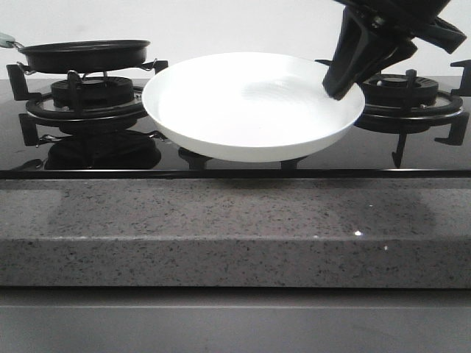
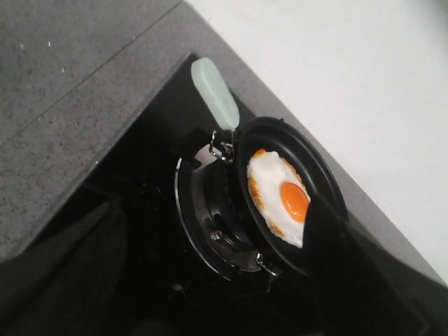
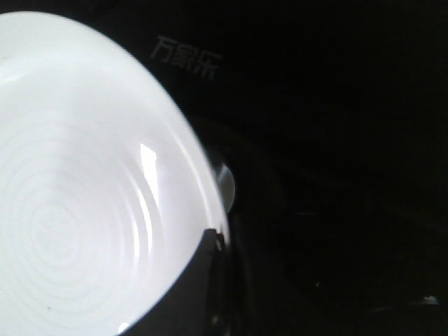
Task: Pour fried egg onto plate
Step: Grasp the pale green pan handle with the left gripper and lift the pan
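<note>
The white plate (image 1: 250,103) is tilted over the black hob, between the two burners. My right gripper (image 1: 340,84) is shut on its right rim. In the right wrist view, one finger (image 3: 189,294) lies over the plate's (image 3: 77,189) inner edge. The fried egg (image 2: 269,185), white with an orange yolk, lies in the black frying pan (image 2: 318,171) on the left burner (image 1: 85,99). The pan (image 1: 85,55) has a pale green handle (image 2: 215,93). From the front, the pan's wall hides the egg. My left gripper (image 2: 217,231) is open above the pan and burner, touching nothing, and is out of the front view.
The right burner grate (image 1: 412,95) stands behind my right gripper. A grey speckled stone counter (image 1: 235,228) runs along the front of the glass hob (image 1: 110,158). A white wall is close behind the stove.
</note>
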Controlling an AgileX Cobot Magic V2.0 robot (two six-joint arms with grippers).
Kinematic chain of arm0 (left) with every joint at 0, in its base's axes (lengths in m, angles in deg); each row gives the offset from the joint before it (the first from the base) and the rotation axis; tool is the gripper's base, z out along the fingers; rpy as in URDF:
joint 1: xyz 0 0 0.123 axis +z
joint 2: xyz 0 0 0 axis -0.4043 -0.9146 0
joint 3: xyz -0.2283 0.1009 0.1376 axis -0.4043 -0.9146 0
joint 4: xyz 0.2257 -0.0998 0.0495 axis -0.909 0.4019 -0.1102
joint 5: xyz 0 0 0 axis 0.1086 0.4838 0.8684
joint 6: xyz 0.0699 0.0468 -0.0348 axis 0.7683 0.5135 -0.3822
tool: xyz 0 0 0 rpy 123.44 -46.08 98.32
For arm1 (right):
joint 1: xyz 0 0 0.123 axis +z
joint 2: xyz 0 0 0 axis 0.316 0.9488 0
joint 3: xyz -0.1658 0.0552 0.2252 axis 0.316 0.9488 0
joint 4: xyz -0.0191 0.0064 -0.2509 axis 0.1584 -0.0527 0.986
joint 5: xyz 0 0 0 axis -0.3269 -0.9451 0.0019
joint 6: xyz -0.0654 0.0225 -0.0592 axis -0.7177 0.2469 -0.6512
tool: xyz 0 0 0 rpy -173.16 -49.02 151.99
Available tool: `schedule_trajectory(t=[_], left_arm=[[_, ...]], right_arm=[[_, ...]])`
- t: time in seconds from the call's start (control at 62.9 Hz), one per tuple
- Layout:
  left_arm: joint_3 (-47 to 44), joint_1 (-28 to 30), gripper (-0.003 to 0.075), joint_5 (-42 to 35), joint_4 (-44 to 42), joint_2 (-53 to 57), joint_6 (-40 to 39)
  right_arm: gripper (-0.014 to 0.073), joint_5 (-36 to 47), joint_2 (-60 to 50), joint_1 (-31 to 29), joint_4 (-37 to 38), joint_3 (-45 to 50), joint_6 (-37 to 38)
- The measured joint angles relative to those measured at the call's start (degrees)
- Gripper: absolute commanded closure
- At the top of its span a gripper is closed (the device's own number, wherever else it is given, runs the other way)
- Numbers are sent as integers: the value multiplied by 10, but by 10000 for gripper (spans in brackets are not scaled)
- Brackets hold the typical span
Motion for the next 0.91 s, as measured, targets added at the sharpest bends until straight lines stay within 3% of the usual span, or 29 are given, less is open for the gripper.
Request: schedule_trajectory(t=[0.159, 0.318, 0.62, 0.906], left_arm=[[85, 48, 206, 95, 131, -121, 85], [149, 54, 206, 141, 234, -224, 153], [249, 33, 206, 146, 260, -351, 167], [286, 30, 206, 144, 266, -408, 167]], right_arm=[[652, 0, 0, 0, 0, 0, 0], [652, 0, 0, 0, 0, 0, -1], [652, 0, 0, 0, 0, 0, -1], [652, 0, 0, 0, 0, 0, -1]])
